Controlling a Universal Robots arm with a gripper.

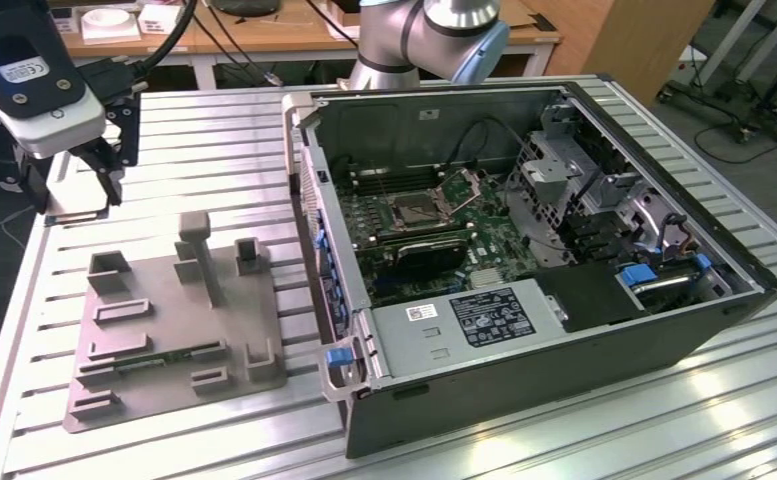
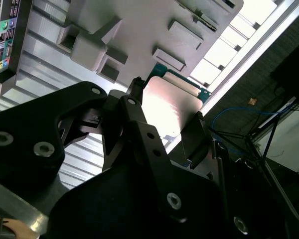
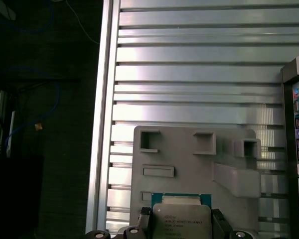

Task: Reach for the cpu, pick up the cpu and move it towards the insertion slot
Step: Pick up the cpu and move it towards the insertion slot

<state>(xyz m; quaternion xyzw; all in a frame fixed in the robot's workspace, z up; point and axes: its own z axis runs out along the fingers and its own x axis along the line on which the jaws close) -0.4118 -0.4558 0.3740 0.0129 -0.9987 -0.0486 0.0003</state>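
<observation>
The cpu (image 2: 170, 107) is a flat silvery square chip with a thin green-tan rim, and it sits between the two black fingers (image 2: 135, 112) of my gripper (image 2: 167, 117). In the first wrist view the cpu (image 3: 182, 220) hangs over the near end of the grey fixture plate (image 3: 189, 164), with the gripper (image 3: 182, 226) shut on its two sides. In the exterior view the gripper (image 1: 75, 195) is high over the table's far corner at the exterior view's left. The insertion slot (image 1: 415, 210), a silver-framed socket with its lid raised, lies inside the open computer case, well off towards the exterior view's right.
The grey fixture plate (image 1: 175, 320) with upright blocks lies on the slatted aluminium table (image 1: 201, 140). The open computer case (image 1: 535, 250) has a tall wall (image 1: 311, 220) facing the gripper. A black card (image 1: 422, 255) sits beside the socket. The table edge (image 3: 102, 124) drops to dark floor with cables.
</observation>
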